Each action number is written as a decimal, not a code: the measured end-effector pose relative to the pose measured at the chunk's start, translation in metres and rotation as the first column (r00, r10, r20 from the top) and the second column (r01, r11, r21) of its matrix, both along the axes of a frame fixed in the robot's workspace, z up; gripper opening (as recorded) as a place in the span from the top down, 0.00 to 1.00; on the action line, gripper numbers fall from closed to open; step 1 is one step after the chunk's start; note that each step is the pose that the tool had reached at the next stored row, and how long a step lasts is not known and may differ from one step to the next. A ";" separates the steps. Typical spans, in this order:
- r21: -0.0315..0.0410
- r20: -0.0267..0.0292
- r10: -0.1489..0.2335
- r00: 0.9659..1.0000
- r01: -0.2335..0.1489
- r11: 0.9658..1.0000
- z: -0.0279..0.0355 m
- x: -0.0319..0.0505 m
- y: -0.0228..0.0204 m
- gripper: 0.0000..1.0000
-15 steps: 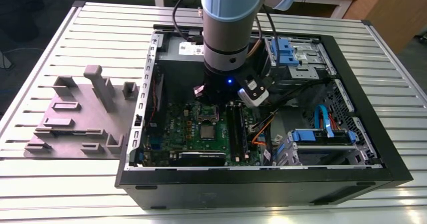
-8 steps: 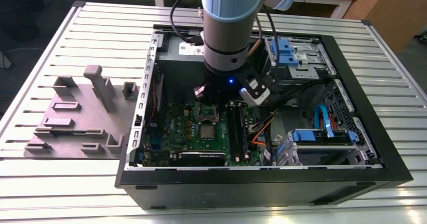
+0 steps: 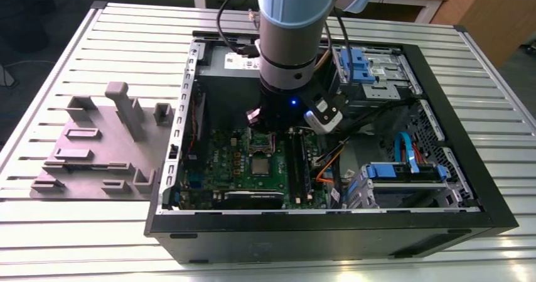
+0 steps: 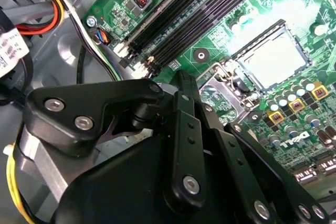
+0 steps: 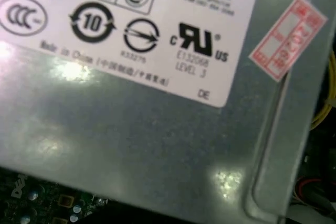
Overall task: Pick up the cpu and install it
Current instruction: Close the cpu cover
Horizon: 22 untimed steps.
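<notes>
The arm (image 3: pixel 289 37) reaches down into the open computer case (image 3: pixel 335 232), which lies on the slatted metal surface (image 3: pixel 125 37). Inside the case the hand (image 4: pixel 178 108) hangs over the green motherboard (image 3: pixel 226 162). In the second wrist view its black links cover the near part of the board, and it is closed and has hold of nothing. The cpu (image 3: pixel 261 167) (image 4: pixel 273 59) lies flat in its socket on the case's motherboard, a pale silvery square, apart from the hand, with the metal frame (image 4: pixel 218 90) swung open just beside it. Long black memory sticks (image 4: pixel 199 19) run near the socket. The grey power-supply box (image 5: pixel 157 140) sits inside the case, and a grey fixture (image 3: pixel 100 150) stands outside it, at the exterior view's left
</notes>
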State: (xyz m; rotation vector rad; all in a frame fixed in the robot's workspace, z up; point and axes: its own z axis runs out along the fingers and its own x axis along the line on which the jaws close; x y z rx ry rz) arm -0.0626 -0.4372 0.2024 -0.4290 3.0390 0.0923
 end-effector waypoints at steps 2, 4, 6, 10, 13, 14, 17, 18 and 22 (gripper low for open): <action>0.000 0.000 -0.002 1.000 0.002 1.000 -0.0005 0.0000 0.0000 0.90; 0.000 0.000 -0.002 1.000 0.002 1.000 -0.0011 0.0000 0.0000 0.90; 0.000 0.000 -0.002 1.000 0.002 1.000 -0.0015 -0.0001 0.0000 0.90; 0.001 0.000 -0.002 1.000 0.002 1.000 -0.0017 -0.0004 -0.0001 0.90; 0.006 0.002 -0.002 1.000 0.002 1.000 -0.0018 -0.0015 -0.0012 0.90; 0.007 0.003 -0.002 1.000 0.002 1.000 -0.0018 -0.0021 -0.0018 0.90; 0.009 0.007 -0.002 1.000 0.002 1.000 -0.0017 -0.0043 -0.0033 0.90; 0.010 0.008 -0.002 1.000 0.002 1.000 -0.0018 -0.0046 -0.0036 0.90; 0.014 0.009 -0.002 1.000 0.002 1.000 -0.0007 -0.0053 -0.0051 0.90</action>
